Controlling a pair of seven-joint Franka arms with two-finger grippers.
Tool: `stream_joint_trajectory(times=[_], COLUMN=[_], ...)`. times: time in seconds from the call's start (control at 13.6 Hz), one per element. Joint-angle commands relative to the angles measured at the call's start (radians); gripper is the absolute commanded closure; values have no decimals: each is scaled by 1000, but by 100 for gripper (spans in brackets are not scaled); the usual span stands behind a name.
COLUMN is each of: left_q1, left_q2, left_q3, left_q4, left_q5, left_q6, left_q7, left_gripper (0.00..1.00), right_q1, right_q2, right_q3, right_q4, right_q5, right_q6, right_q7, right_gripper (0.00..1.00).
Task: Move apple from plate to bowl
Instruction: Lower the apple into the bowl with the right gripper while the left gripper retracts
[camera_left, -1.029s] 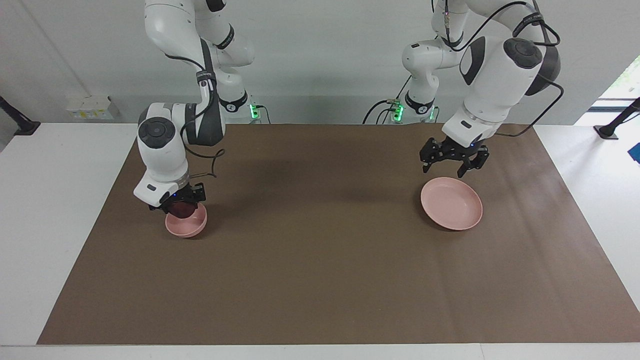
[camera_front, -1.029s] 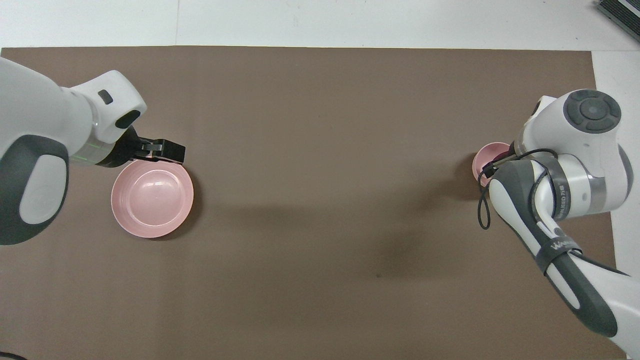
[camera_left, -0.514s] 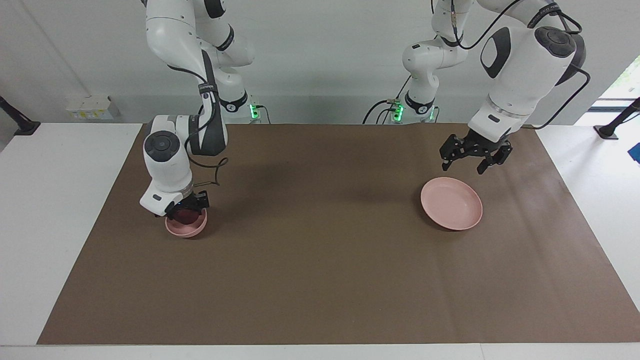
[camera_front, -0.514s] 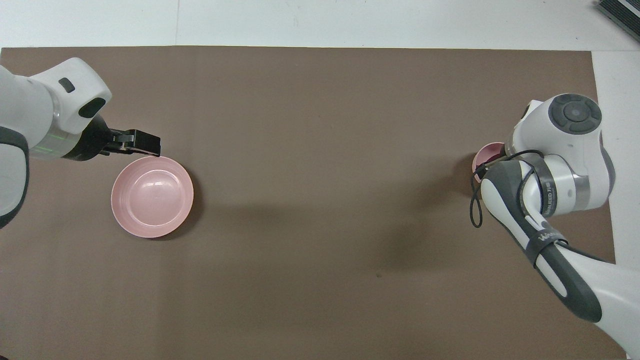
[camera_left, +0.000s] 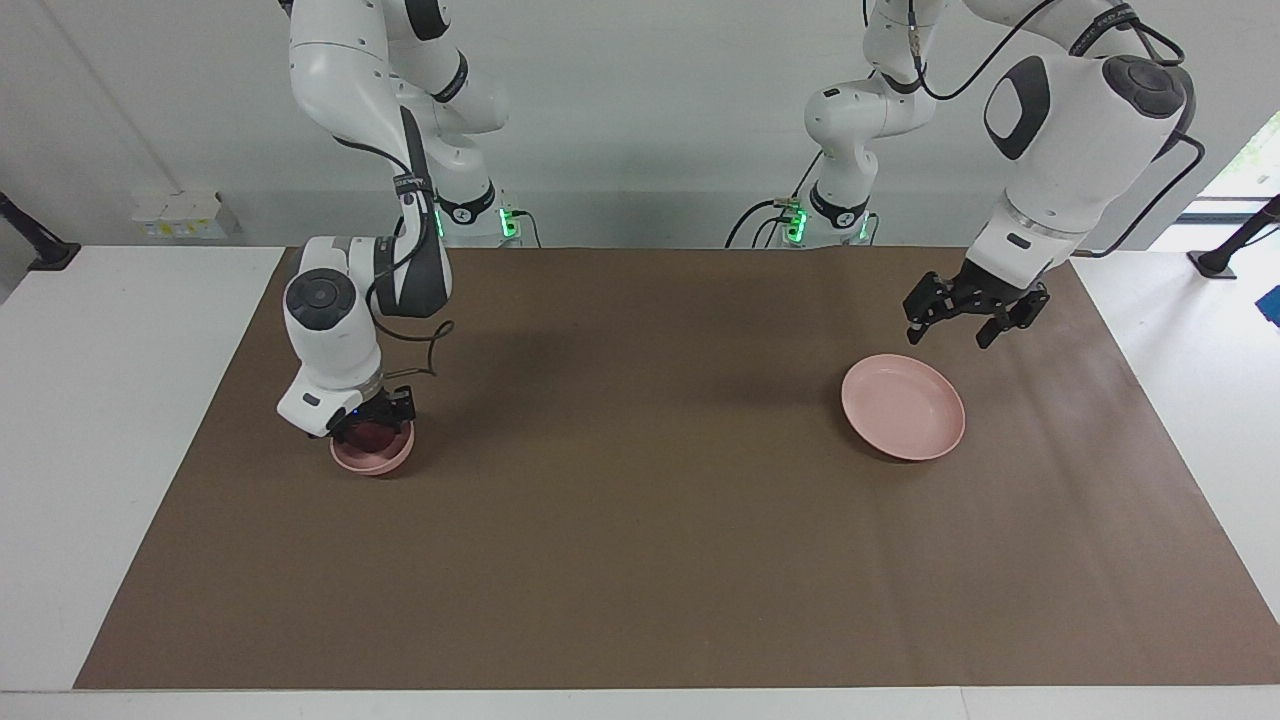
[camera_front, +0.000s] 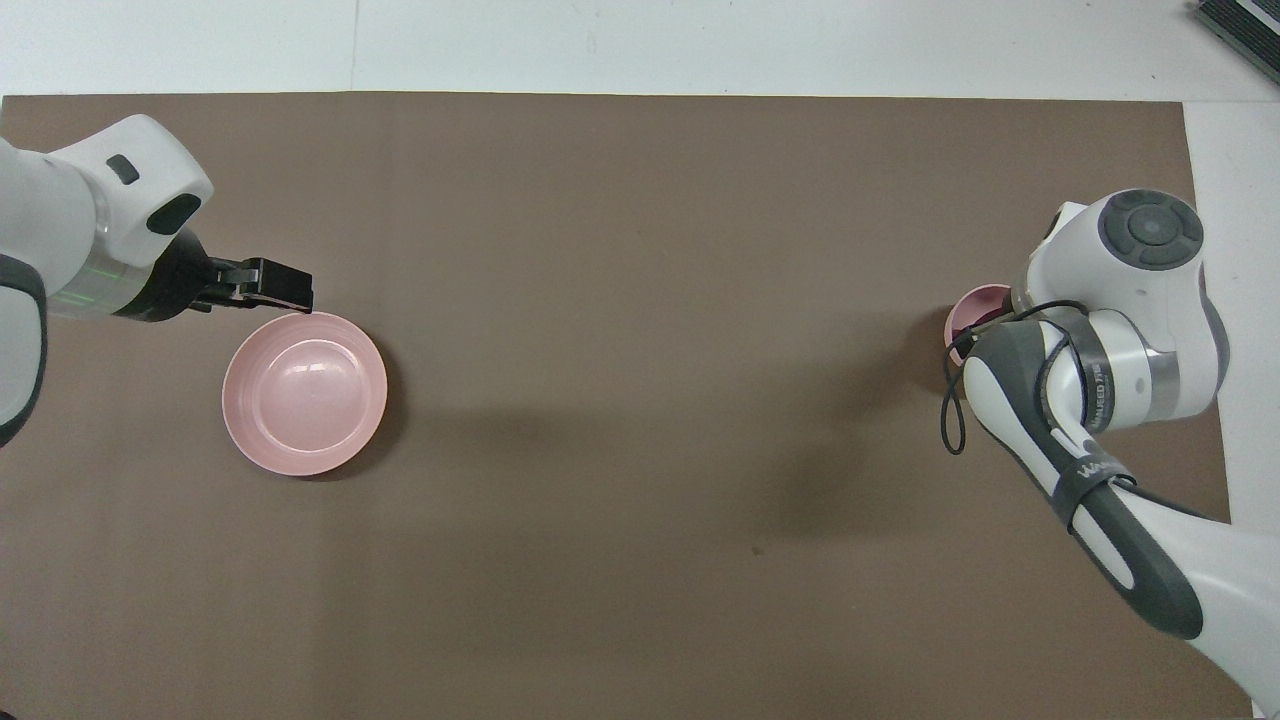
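Observation:
The dark red apple (camera_left: 371, 437) sits low inside the small pink bowl (camera_left: 378, 462) at the right arm's end of the table. My right gripper (camera_left: 374, 428) reaches down into the bowl and is shut on the apple. In the overhead view the right arm covers the gripper and the apple, and only part of the bowl (camera_front: 975, 305) shows. The flat pink plate (camera_left: 903, 407) lies bare at the left arm's end. My left gripper (camera_left: 965, 328) hangs open in the air over the mat just off the plate's rim (camera_front: 304, 392), holding nothing.
A brown mat (camera_left: 640, 520) covers most of the white table (camera_left: 120, 450). Cables and green-lit plugs lie by the arm bases (camera_left: 790, 222). A dark object (camera_front: 1240, 25) sits at a table corner farthest from the robots.
My right gripper has sunk lower into the bowl with the apple. My left gripper has risen and drawn away from the plate toward the left arm's end.

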Motion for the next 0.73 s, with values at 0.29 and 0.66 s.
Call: stream_joint_trajectory(times=[0.29, 0.66], left_q1=[-184, -227], left_q2=[-17, -64], left_q3=[222, 277], left_q4=[158, 170], left_q5=[25, 25], left_q6=[-239, -310], left_q7=[65, 65], left_gripper=[0, 0], right_q1=[-12, -12], right_q2=[4, 6], right_q3=[12, 12], right_q4=[-8, -8], right_q5=[-21, -15], right_q6=[26, 21], right_q7=[42, 42], right_gripper=[36, 0])
